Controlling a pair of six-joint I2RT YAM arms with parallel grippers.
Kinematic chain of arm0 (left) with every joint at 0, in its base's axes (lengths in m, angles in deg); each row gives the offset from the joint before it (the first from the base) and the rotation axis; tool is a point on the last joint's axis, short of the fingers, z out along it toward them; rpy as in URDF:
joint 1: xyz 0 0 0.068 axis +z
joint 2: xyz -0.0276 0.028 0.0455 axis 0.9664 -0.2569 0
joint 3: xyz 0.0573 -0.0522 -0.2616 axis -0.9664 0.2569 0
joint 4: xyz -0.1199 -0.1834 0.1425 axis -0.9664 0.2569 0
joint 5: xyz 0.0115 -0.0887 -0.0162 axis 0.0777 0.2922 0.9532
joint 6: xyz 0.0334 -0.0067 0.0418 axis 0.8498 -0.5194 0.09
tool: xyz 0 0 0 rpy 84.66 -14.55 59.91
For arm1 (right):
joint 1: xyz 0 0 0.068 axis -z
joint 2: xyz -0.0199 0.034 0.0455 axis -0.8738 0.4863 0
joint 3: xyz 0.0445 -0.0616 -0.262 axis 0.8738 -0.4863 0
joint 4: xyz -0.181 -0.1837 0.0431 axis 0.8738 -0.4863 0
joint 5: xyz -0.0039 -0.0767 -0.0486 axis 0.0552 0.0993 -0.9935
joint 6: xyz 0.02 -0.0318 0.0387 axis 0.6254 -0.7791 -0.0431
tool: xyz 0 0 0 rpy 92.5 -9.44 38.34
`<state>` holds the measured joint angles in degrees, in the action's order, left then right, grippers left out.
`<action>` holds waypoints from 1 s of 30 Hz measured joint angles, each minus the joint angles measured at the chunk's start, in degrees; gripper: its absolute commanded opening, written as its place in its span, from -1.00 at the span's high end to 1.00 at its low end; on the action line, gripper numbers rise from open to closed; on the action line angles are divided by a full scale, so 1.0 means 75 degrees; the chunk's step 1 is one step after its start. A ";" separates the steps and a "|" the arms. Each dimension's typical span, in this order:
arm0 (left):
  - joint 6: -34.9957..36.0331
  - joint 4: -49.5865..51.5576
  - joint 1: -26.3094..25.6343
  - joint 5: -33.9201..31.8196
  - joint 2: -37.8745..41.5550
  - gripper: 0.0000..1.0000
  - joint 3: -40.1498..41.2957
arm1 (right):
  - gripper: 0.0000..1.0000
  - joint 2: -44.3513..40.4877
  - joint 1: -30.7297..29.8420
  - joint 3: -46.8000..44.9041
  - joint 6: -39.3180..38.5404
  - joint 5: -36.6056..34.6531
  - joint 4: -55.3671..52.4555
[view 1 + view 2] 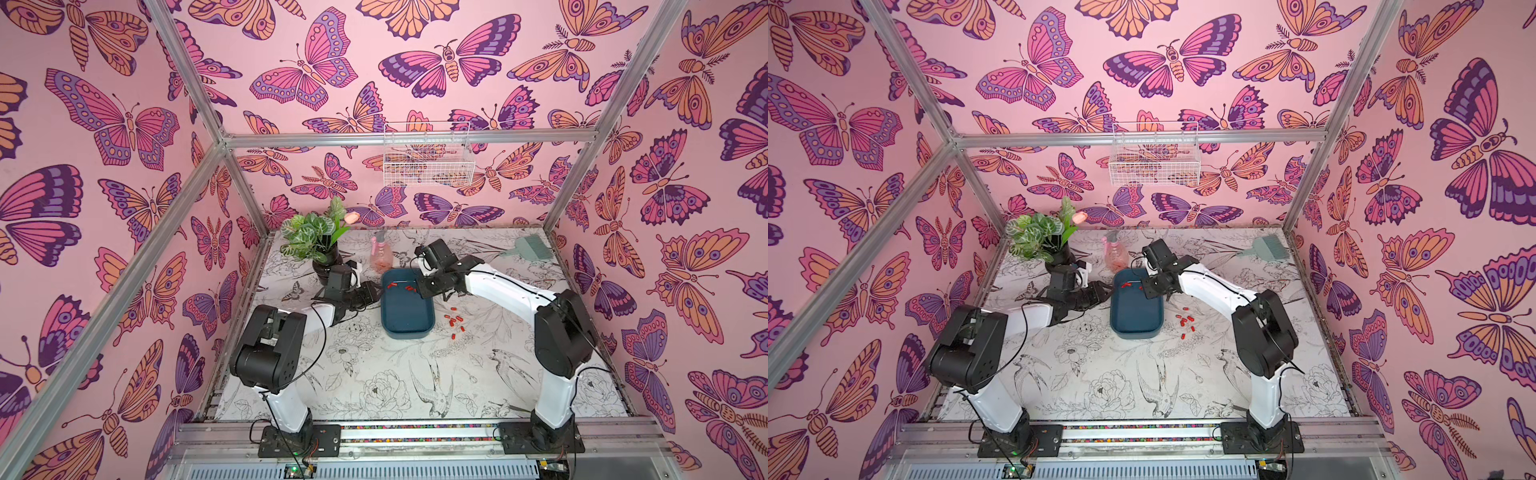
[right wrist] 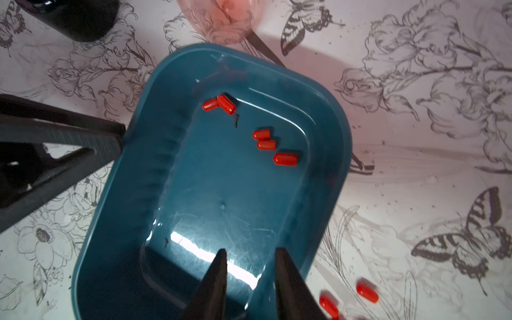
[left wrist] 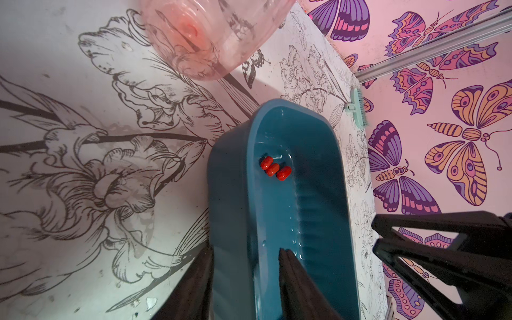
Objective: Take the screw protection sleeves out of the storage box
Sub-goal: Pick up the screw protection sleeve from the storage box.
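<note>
The teal storage box (image 1: 405, 316) lies mid-table between the arms. Several red screw protection sleeves (image 2: 266, 140) rest at its far end, three of them showing in the left wrist view (image 3: 274, 167). More sleeves (image 1: 455, 322) lie loose on the table to the right of the box. My left gripper (image 3: 245, 250) is part open around the box's left wall, one finger outside and one inside. My right gripper (image 2: 250, 252) hovers over the box's far right part, its fingers apart and nothing between them.
A pink spray bottle (image 1: 381, 255) stands just behind the box, and a potted plant (image 1: 316, 241) is at the back left. A pale green brush (image 1: 528, 247) lies at the back right. A white wire basket (image 1: 428, 160) hangs on the back wall.
</note>
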<state>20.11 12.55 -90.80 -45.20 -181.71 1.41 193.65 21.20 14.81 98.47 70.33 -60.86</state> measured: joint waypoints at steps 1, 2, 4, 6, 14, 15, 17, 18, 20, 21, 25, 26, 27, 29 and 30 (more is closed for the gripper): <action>0.0000 0.0000 0.0006 0.0006 0.0000 0.13 0.0000 | 0.37 0.0187 -0.0023 0.0204 -0.0012 0.0020 0.0050; 0.0000 0.0000 0.0015 0.0015 0.0000 0.13 0.0000 | 0.37 0.0326 -0.0029 0.0361 -0.0020 0.0029 0.0076; 0.0000 0.0000 0.0038 0.0026 0.0000 0.13 0.0000 | 0.38 0.0699 -0.0055 0.0761 -0.0029 0.0055 0.0160; 0.0000 0.0000 0.0047 0.0026 0.0000 0.13 0.0000 | 0.38 0.0997 -0.0067 0.1040 -0.0047 0.0058 0.0259; -0.0023 0.0000 0.0055 0.0073 0.0000 0.13 0.0000 | 0.42 0.1836 -0.0076 0.1722 -0.0090 0.0286 0.0568; -0.0023 0.0000 0.0055 0.0085 0.0000 0.13 0.0000 | 0.43 0.1862 -0.0076 0.1722 -0.0087 0.0326 0.0603; -0.0026 -0.0003 0.0055 0.0087 0.0000 0.13 0.0000 | 0.43 0.1894 -0.0076 0.1722 -0.0076 0.0423 0.0711; -0.0026 0.0000 0.0055 0.0090 0.0000 0.13 0.0000 | 0.43 0.1900 -0.0076 0.1716 -0.0073 0.0472 0.0799; -0.0029 -0.0003 0.0055 0.0093 0.0000 0.13 0.0000 | 0.44 0.1906 -0.0076 0.1699 -0.0044 0.0554 0.0988; -0.0029 0.0000 0.0055 0.0105 0.0000 0.13 0.0000 | 0.44 0.1915 -0.0076 0.1693 -0.0020 0.0597 0.1090; -0.0055 0.0000 0.0055 0.0111 0.0000 0.13 0.0000 | 0.48 0.2159 -0.0076 0.1696 0.0035 0.0810 0.1550; -0.0061 0.0000 0.0055 0.0111 0.0000 0.13 0.0000 | 0.49 0.2261 -0.0076 0.1716 0.0035 0.0860 0.1580; -0.0073 0.0000 0.0055 0.0111 0.0000 0.13 -0.0003 | 0.50 0.2390 -0.0076 0.1757 0.0035 0.0898 0.1582; -0.0082 0.0000 0.0055 0.0111 -0.0003 0.13 -0.0003 | 0.51 0.2605 -0.0076 0.1795 0.0041 0.0959 0.1582; -0.0085 -0.0003 0.0055 0.0114 -0.0003 0.13 -0.0003 | 0.51 0.2678 -0.0067 0.1795 0.0047 0.1000 0.1574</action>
<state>19.47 12.53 -90.38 -44.35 -181.73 1.39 213.74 20.69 28.27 98.82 77.83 -49.06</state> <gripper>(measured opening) 0.437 0.249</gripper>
